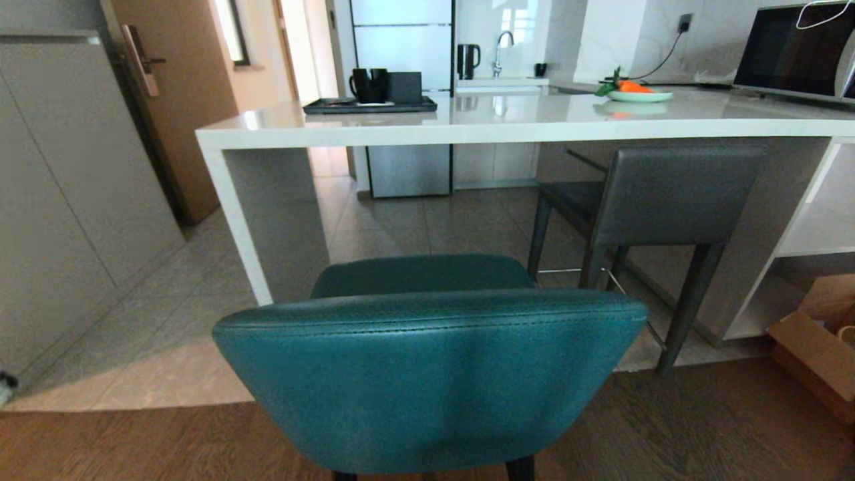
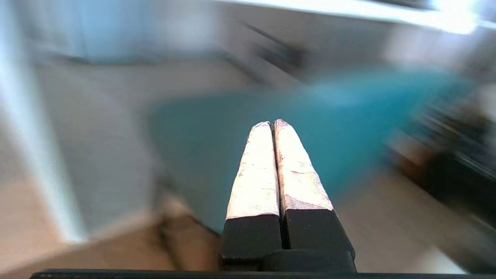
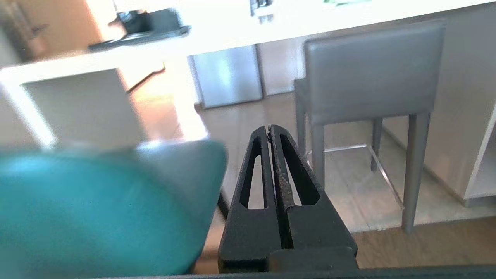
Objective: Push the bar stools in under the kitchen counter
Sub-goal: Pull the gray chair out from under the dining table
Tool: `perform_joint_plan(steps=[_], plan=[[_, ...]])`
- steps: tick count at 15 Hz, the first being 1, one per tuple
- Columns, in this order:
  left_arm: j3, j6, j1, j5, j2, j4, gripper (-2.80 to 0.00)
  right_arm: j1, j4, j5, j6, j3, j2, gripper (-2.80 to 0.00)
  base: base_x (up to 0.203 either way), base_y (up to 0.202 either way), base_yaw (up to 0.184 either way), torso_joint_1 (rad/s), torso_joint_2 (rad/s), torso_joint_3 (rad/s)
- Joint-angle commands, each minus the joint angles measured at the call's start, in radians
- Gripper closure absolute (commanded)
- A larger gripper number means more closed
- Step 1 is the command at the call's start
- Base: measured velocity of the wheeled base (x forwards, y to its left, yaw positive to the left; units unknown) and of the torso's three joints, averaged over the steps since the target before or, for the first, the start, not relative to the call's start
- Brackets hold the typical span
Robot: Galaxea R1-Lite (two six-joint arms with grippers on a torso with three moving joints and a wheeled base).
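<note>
Teal stool (image 1: 427, 374), curved leather back

Left claw (image 2: 273, 123) has pale, worn finger pads on black bases — right claw (image 3: 270, 128) is black, slotted.

No readable text, label or sign anywhere.

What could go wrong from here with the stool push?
1. Both grippers are shut: left gripper faces the teal stool's curved back; a narrow tip may slide off the leather.
2. Right gripper sits beside that back, so an uneven push could turn the stool into the grey stool or the counter's side leg.
</note>
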Motion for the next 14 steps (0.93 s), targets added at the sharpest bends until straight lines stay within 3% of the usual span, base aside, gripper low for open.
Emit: perform_joint_plan(steps=[1,3,4,5,7,9,11,14], plan=[[-0.098,-0.007,-0.131,-0.019,-0.133,0.242,0.00,0.003,0.175,0.016,-0.004,-0.069,-0.125,0.00,0.000,0.000,0.000,0.000,0.00,0.000],[-0.179,-0.008,-0.207,-0.014,-0.160,0.392,0.00,0.000,0.177,0.014,-0.005,-0.064,-0.128,0.00,0.000,0.000,0.000,0.000,0.00,0.000],[-0.178,-0.006,-0.189,0.026,-0.179,0.415,0.00,-0.008,0.177,0.017,-0.010,-0.058,-0.147,0.00,0.000,0.000,0.000,0.000,0.00,0.000],[-0.165,0.013,-0.178,0.125,-0.187,0.425,0.00,-0.022,0.184,0.026,-0.046,-0.038,-0.175,0.00,0.000,0.000,0.000,0.000,0.00,0.000],[-0.111,0.146,-0.174,0.230,-0.191,0.407,0.00,-0.042,0.191,0.054,-0.131,0.010,-0.243,0.00,0.000,0.000,0.000,0.000,0.00,0.000],[-0.068,0.159,-0.159,0.306,-0.194,0.290,0.00,-0.055,0.208,0.062,-0.194,0.066,-0.329,0.00,0.000,0.000,0.000,0.000,0.00,0.000],[-0.013,0.163,-0.132,0.313,-0.234,0.236,0.00,-0.061,0.288,0.059,-0.209,0.087,-0.376,0.00,0.000,0.000,0.000,0.000,0.00,0.000],[0.091,0.166,-0.113,0.275,-0.344,0.231,0.00,-0.063,0.284,0.061,-0.213,0.174,-0.400,0.00,0.000,0.000,0.000,0.000,0.00,0.000]])
